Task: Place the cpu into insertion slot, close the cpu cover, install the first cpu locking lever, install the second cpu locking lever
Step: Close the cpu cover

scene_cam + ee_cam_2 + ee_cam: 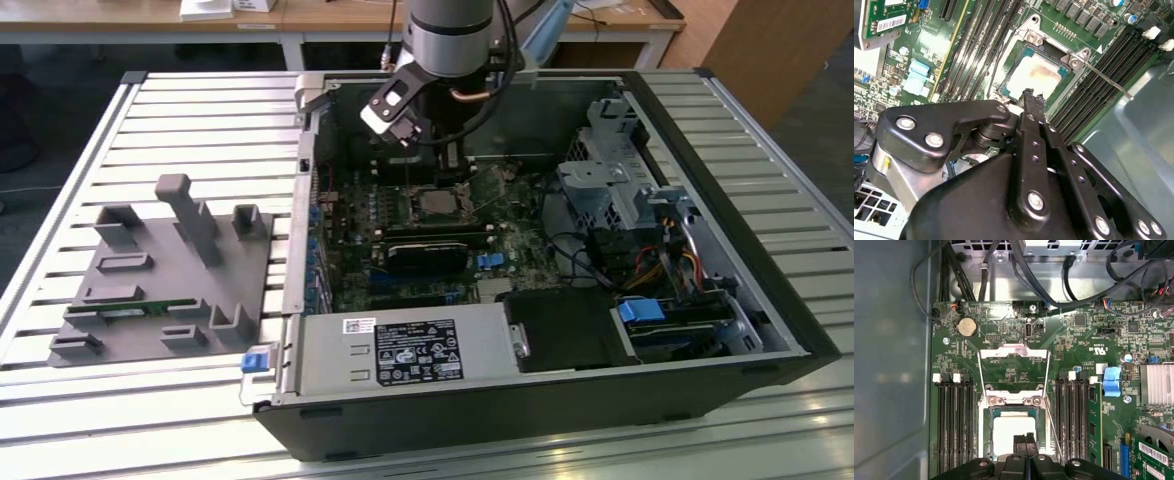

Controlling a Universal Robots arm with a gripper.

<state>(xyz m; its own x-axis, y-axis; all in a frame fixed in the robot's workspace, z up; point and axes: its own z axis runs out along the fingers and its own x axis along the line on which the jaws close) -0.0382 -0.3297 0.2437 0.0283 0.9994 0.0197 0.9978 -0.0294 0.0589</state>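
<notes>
The cpu [1010,432] lies flat in its socket on the green motherboard, its dull silver top showing with a green rim around it; it is also seen in the second wrist view [1040,74] and the exterior view [434,203]. The cpu cover [1013,353], a thin silver frame, stands swung open from its hinge beside the socket. A thin locking lever [1106,82] sticks out unlatched along one side of the socket. My gripper [1025,441] [1032,98] [454,172] hovers just over the cpu's near edge, fingers pressed together with nothing seen between them.
Black memory slots [954,425] flank the socket on both sides. Cables [1054,285] and the case wall run beyond the board. A drive cage [607,175] and power supply [400,350] crowd the case. A grey fixture [167,270] sits outside, at the exterior view's left.
</notes>
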